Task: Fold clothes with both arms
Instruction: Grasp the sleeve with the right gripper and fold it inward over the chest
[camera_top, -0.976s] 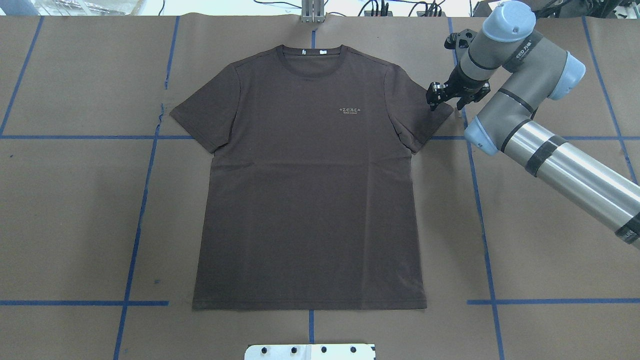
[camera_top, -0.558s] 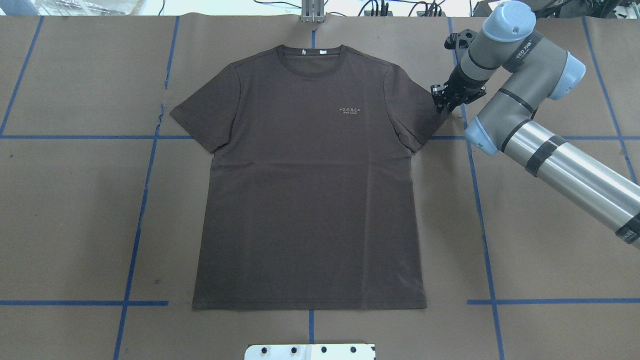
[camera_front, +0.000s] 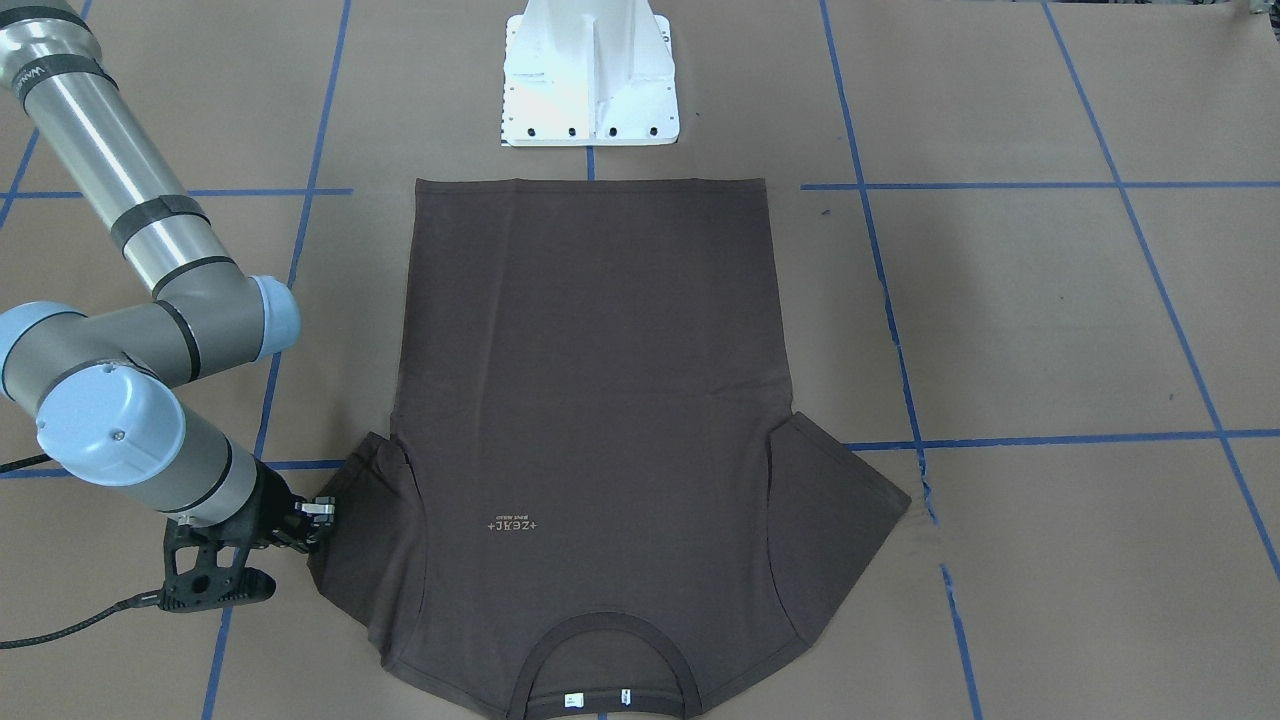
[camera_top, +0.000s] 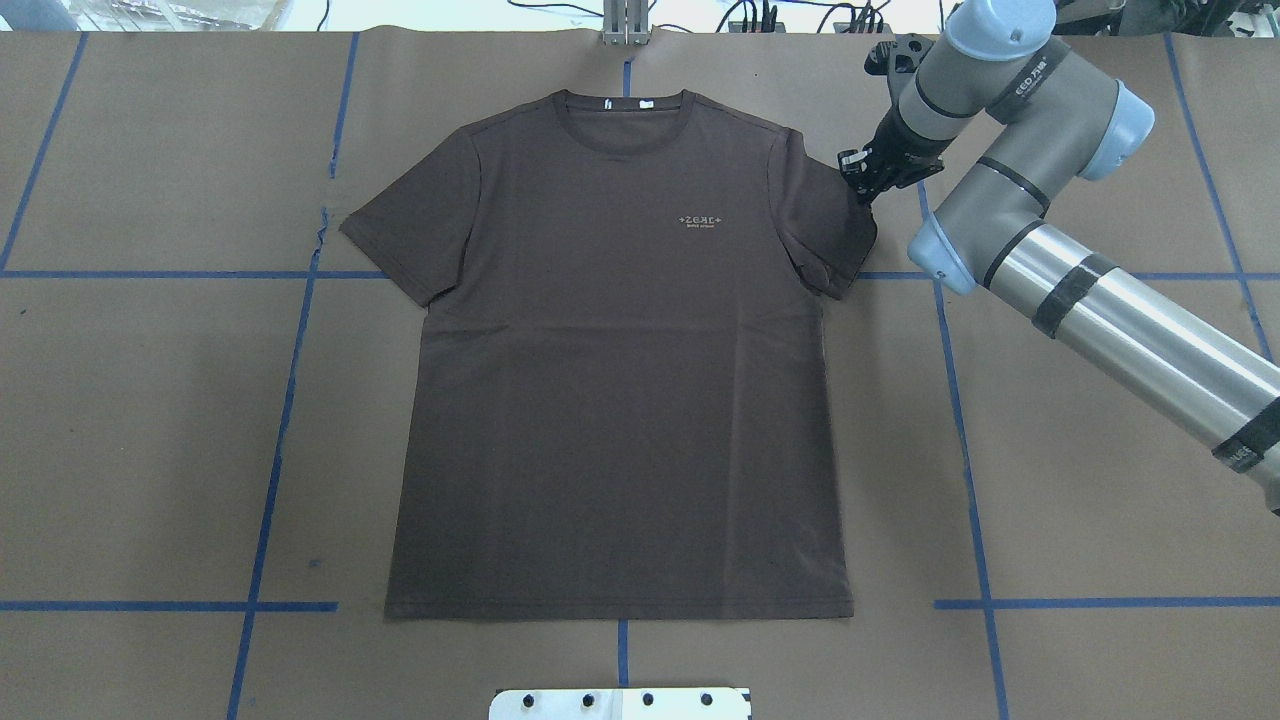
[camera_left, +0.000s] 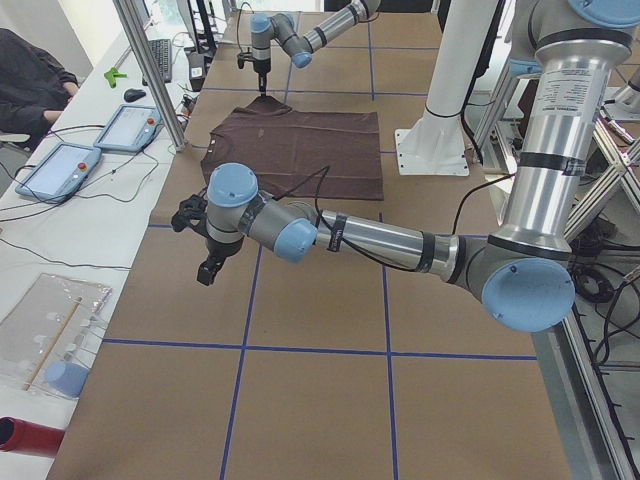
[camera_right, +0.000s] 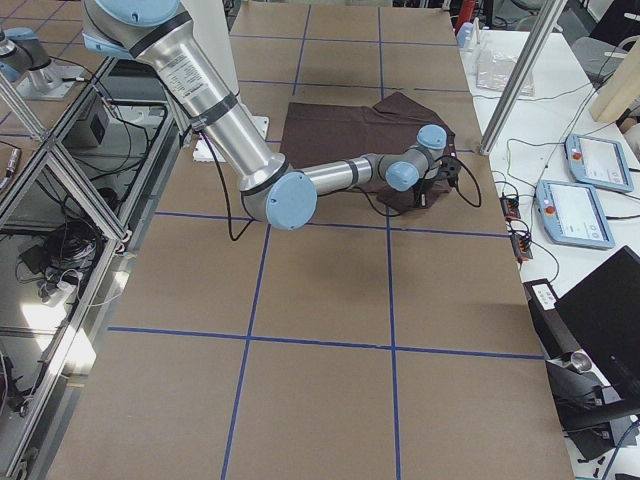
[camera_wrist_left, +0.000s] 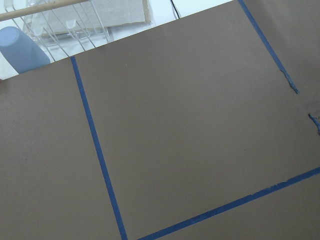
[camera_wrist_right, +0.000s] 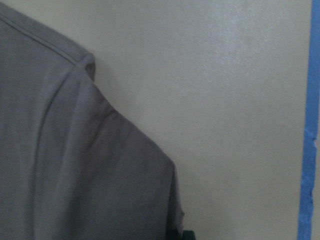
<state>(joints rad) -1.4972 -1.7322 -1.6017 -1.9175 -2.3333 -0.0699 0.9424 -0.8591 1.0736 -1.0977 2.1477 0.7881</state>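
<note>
The dark brown T-shirt (camera_top: 620, 380) lies flat, front up, collar at the table's far edge; it also shows in the front-facing view (camera_front: 590, 380). My right gripper (camera_top: 862, 185) is shut on the outer hem of the shirt's left sleeve (camera_top: 835, 230), which is bunched and drawn in toward the body. The front-facing view shows the same grip (camera_front: 318, 510). The right wrist view shows raised sleeve cloth (camera_wrist_right: 75, 165) over the paper. My left gripper (camera_left: 205, 272) hangs over bare paper well away from the shirt, and I cannot tell whether it is open or shut.
Brown paper with blue tape lines (camera_top: 270, 470) covers the table. The white base pedestal (camera_front: 590, 80) stands just behind the shirt's hem. A metal bracket (camera_top: 625, 25) sits at the far edge. Tablets (camera_left: 125, 128) lie on the side bench.
My right gripper closed on the sleeve's edge, then moved left and toward the far edge, dragging the sleeve inward. The rest of the shirt has not moved.
</note>
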